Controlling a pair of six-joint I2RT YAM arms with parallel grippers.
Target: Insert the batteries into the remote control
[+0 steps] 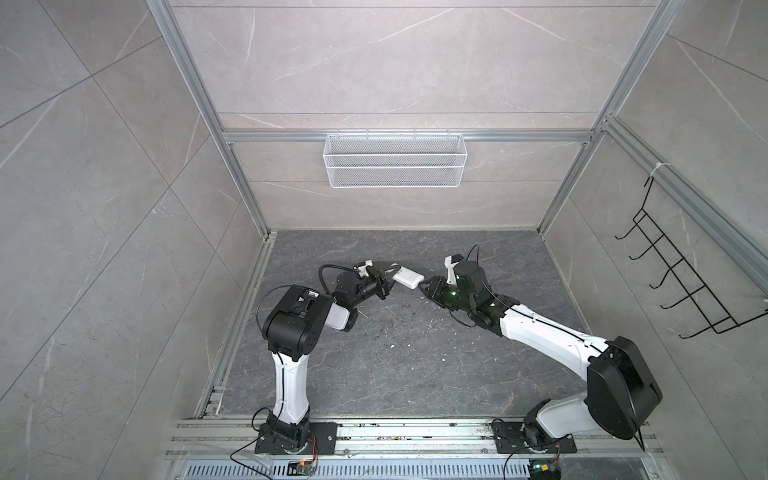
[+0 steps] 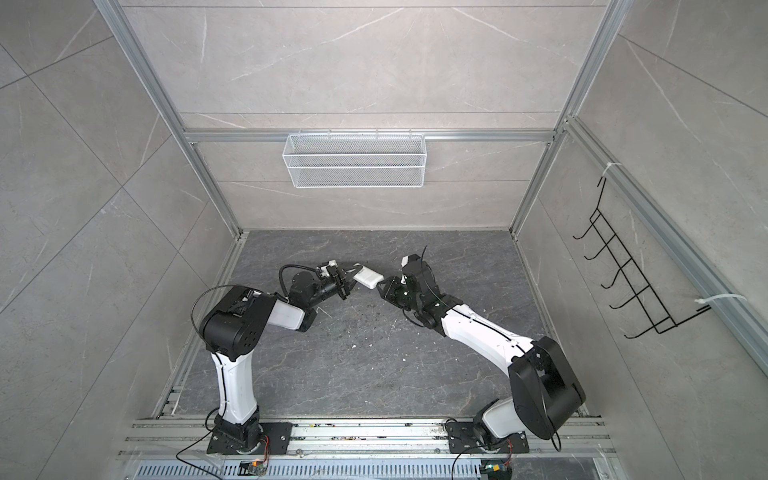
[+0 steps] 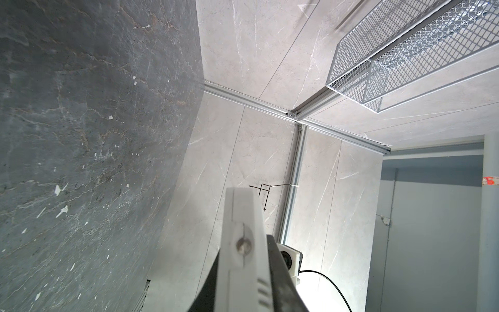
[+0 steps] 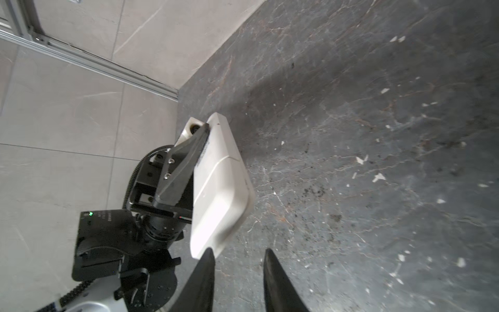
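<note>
Though tiny in top views, remote control [image 4: 221, 186] seam [image 4: 226, 160] clear, R wrist.

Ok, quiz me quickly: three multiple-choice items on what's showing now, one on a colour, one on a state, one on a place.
1. What colour is the wire basket? A black; B white; C blue.
2. How do the jaws of the right gripper stand? A apart; B pressed shut; C out of view.
3. Where is the remote control? A in the wire basket; B in the right gripper; C in the left gripper.
Answers: 1 B, its mesh is white; 2 A, a gap shows between them; 3 C, its jaws clamp it in the left wrist view.
</note>
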